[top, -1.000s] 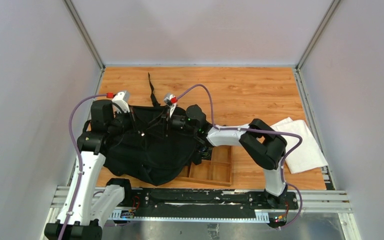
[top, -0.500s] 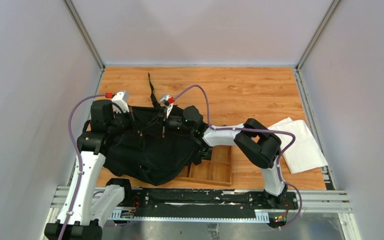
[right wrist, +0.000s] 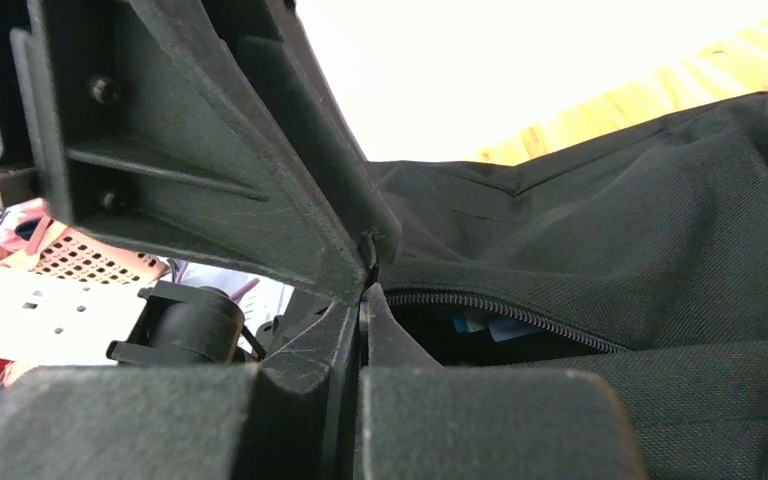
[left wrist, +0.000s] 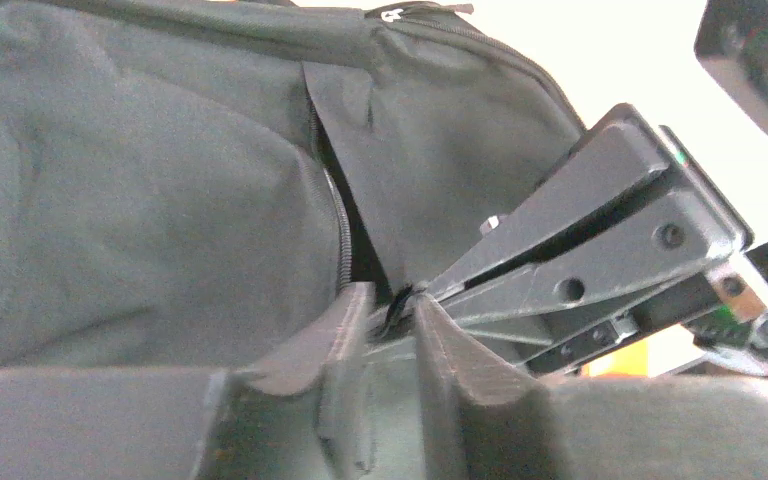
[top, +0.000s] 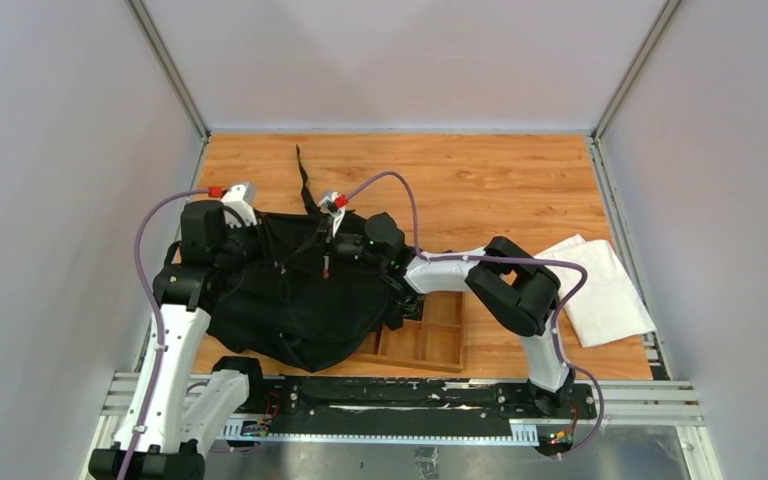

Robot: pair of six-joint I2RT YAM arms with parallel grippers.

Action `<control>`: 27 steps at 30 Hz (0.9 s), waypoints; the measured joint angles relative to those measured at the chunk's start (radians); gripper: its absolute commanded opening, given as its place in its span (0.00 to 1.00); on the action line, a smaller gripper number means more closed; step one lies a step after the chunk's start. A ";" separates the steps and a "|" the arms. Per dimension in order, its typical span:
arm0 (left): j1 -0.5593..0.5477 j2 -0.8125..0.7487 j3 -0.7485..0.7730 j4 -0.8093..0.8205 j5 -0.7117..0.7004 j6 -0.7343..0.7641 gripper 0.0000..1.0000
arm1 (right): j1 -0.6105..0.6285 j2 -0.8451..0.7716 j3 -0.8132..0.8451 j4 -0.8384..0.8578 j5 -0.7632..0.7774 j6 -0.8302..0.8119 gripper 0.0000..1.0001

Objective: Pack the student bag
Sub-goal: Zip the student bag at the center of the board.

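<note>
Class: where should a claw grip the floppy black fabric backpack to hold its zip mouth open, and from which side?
Probably the upper lip of the floppy black fabric backpack, beside the zipper teeth, approached from above: that edge is a thin raised fold; the panels sag.

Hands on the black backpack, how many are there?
1. The right hand pinches the backpack at its zipper, the left hand opening beside it, tips almost meeting.
</note>
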 measured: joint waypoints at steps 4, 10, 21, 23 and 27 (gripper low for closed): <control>0.000 0.001 0.016 -0.014 -0.028 -0.009 0.87 | 0.004 0.009 0.000 -0.002 -0.006 0.014 0.00; -0.002 -0.020 0.070 -0.110 -0.115 -0.042 0.84 | 0.008 0.011 0.000 0.001 0.003 0.027 0.00; -0.002 -0.278 -0.037 -0.239 -0.252 -0.119 0.60 | 0.008 0.011 0.048 -0.039 0.003 0.049 0.00; -0.002 -0.276 -0.076 -0.248 -0.240 -0.125 0.60 | 0.008 0.011 0.051 -0.049 0.004 0.053 0.00; -0.002 -0.270 -0.114 -0.253 -0.224 -0.136 0.60 | 0.008 0.011 0.061 -0.061 0.003 0.056 0.00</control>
